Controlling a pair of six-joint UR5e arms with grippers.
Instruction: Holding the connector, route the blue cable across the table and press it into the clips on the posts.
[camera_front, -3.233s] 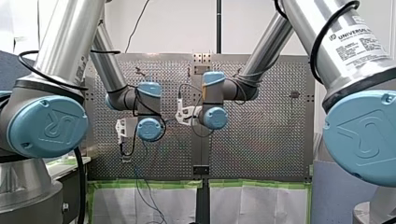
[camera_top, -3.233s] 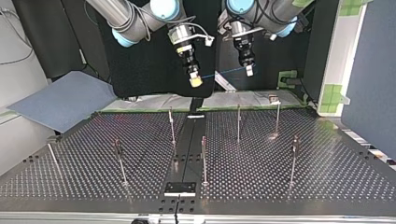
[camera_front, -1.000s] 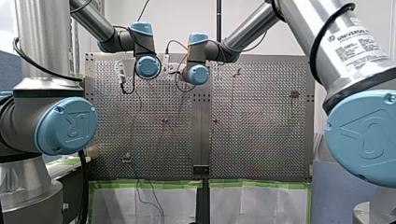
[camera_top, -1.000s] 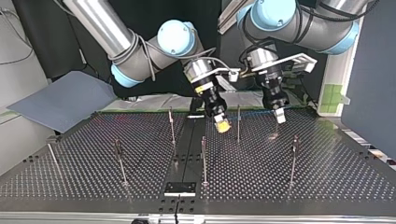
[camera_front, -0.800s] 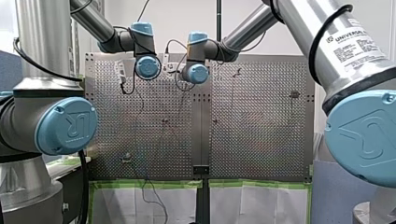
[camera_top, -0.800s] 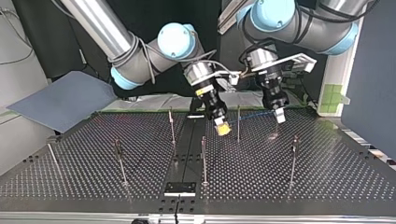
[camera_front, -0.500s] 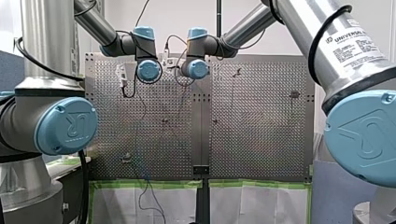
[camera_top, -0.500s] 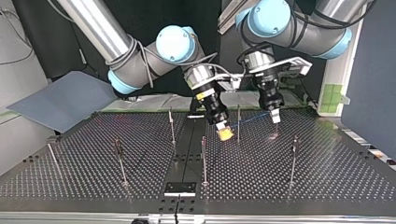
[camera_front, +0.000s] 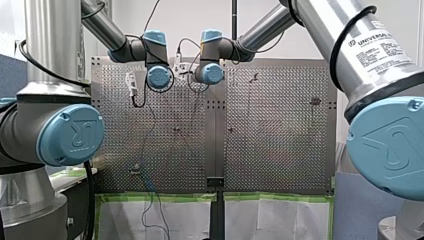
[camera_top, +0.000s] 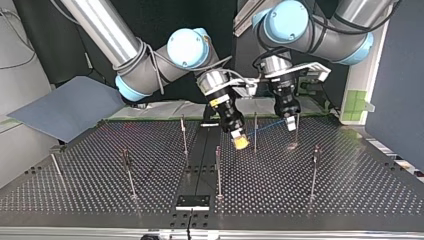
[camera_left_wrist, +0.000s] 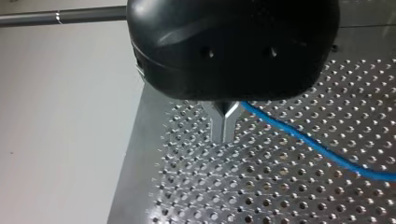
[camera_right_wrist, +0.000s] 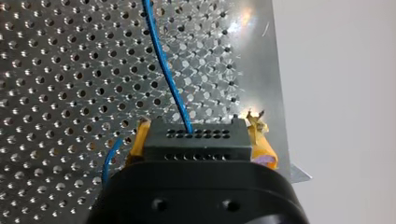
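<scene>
Two claws grip: my right claw (camera_top: 241, 142) the connector (camera_right_wrist: 195, 140), my left claw (camera_top: 290, 125) the blue cable (camera_top: 267, 126). Pulled askew, it could slide past the post (camera_top: 255, 131) unclipped.

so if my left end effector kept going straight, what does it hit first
Likely the bare perforated metal table: the left end effector points down at it, thin blue cable beside it.
</scene>
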